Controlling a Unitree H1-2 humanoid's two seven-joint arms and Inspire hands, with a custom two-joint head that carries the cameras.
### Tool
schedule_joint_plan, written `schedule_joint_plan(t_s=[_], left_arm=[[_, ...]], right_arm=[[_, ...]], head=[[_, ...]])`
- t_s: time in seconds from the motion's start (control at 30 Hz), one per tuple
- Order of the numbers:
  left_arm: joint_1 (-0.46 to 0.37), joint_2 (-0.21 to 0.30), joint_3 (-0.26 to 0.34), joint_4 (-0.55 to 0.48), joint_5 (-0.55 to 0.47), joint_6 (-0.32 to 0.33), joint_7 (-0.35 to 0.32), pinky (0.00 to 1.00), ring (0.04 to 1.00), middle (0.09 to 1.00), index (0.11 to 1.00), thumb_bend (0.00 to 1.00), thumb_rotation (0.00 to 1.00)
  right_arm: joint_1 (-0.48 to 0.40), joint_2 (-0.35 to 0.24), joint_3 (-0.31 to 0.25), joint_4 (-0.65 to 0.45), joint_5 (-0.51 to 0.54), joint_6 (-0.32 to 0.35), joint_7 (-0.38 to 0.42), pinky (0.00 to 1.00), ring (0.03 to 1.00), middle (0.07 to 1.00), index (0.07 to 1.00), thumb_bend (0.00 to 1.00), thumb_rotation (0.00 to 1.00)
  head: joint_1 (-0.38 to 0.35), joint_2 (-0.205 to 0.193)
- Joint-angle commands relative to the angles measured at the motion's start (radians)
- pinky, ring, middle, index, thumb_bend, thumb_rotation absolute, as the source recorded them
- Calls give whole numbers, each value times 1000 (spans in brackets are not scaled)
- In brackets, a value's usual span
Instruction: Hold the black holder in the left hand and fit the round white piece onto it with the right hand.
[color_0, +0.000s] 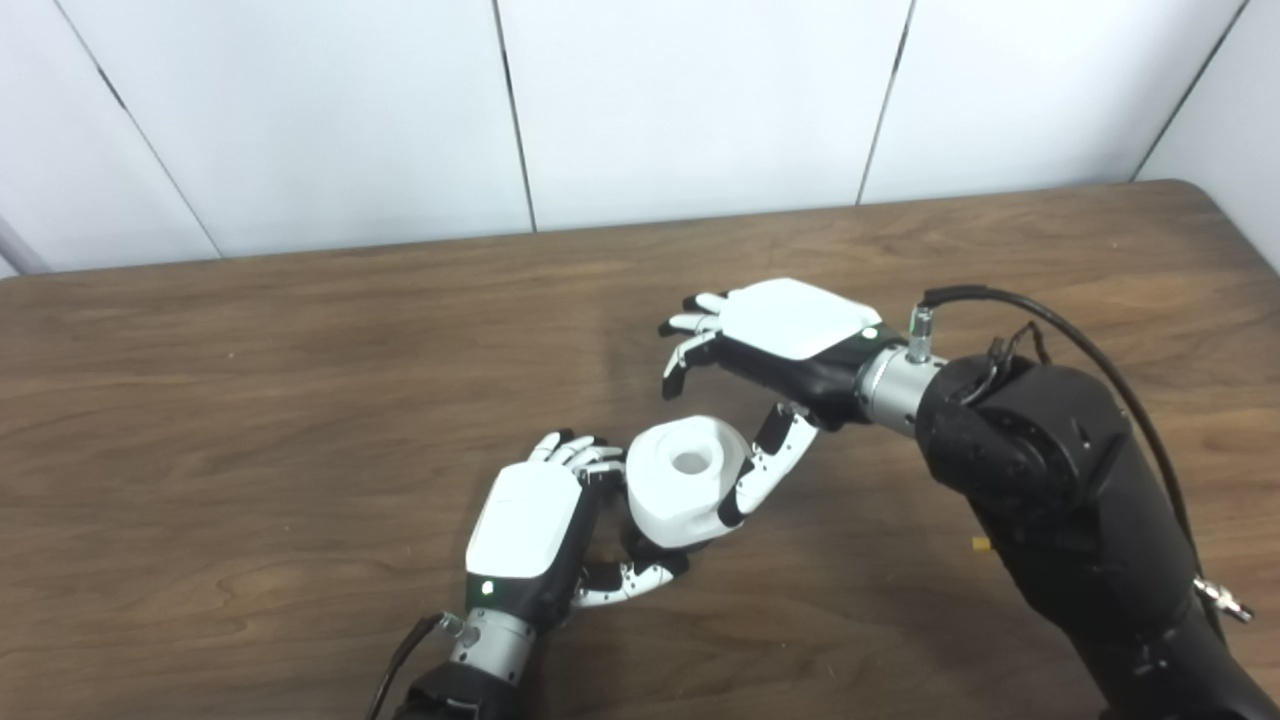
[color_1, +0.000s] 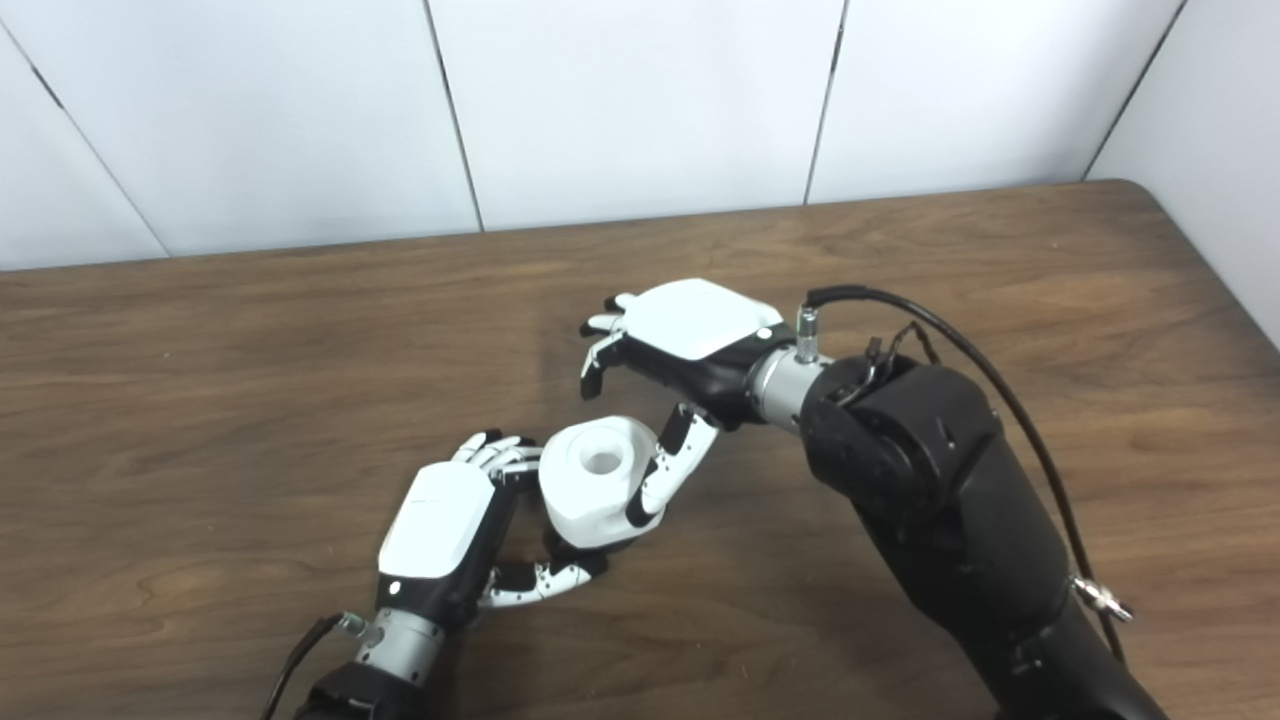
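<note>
The round white piece (color_0: 685, 485), with a hole in its top, stands upright in the middle of the table. My left hand (color_0: 525, 525) grips from the left, fingers curled at its left side and thumb (color_0: 625, 580) under its base. Only a dark sliver of the black holder (color_0: 637, 545) shows beneath the piece; the rest is hidden. My right hand (color_0: 780, 335) hovers behind and above the piece with its fingers spread and holds nothing. Its thumb (color_0: 765, 470) lies against the piece's right side.
The brown wooden table (color_0: 250, 400) runs back to a white panelled wall. My bulky right forearm (color_0: 1050, 500) and its cable cover the right front part. A tiny yellow bit (color_0: 980, 545) lies next to that arm.
</note>
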Motion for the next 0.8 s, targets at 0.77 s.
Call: schedule_joint_plan(t_s=[0.77], left_arm=[[-1,3,15,29,12,7,-30,926,839,742,484,523,50]], right_arm=[[-85,-129,-124,-131,101,128,79,1000,1000,987,753,1000,414]], head=[[4,-4]])
